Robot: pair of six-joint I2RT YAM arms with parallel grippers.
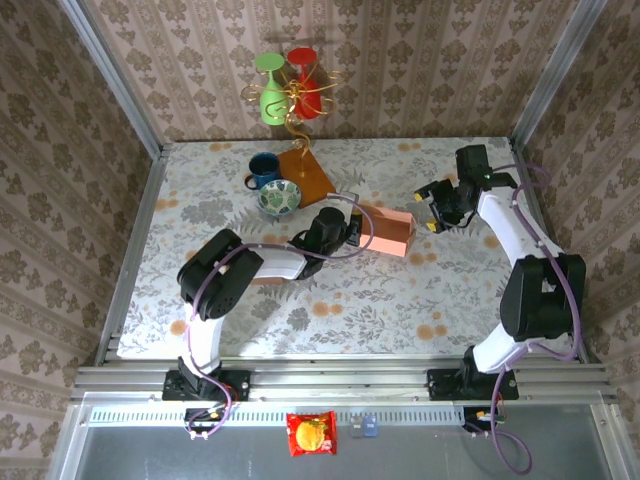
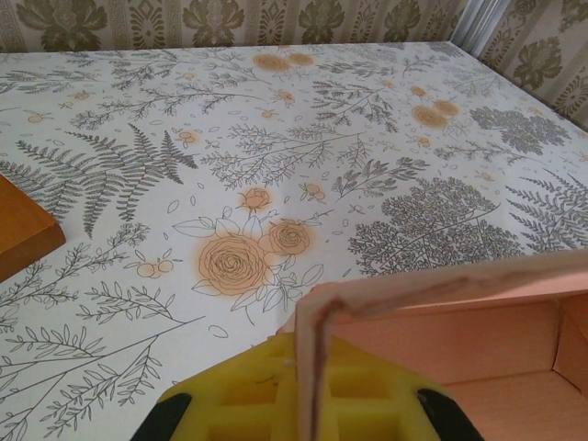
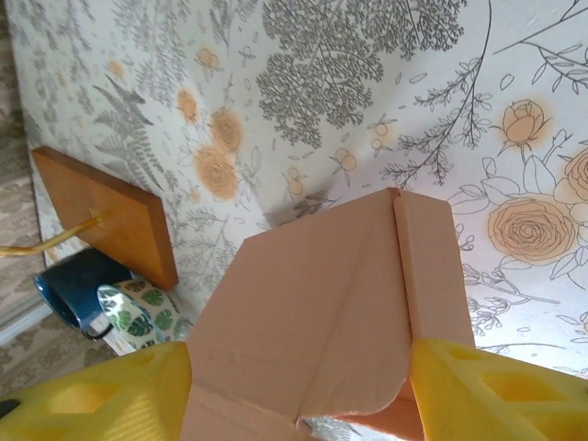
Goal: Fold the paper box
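The pink paper box (image 1: 388, 231) lies near the middle of the table, partly folded, with its open inside facing up. My left gripper (image 1: 345, 226) is shut on the thin upright wall at the box's left end. In the left wrist view, the yellow fingers (image 2: 248, 395) pinch that cardboard edge (image 2: 310, 358), and the box's hollow (image 2: 459, 358) lies to the right. My right gripper (image 1: 428, 213) is at the box's right end. In the right wrist view its jaws (image 3: 301, 358) stand wide, straddling the box's creased flap (image 3: 322, 303), with both yellow fingers just clear of the box.
Behind the box are a wooden base (image 1: 307, 173) with a gold stand holding a green glass (image 1: 270, 90) and a red glass (image 1: 305, 75), a blue mug (image 1: 264, 168) and a leaf-patterned bowl (image 1: 278, 197). A red snack packet (image 1: 311, 433) lies below the table's front rail.
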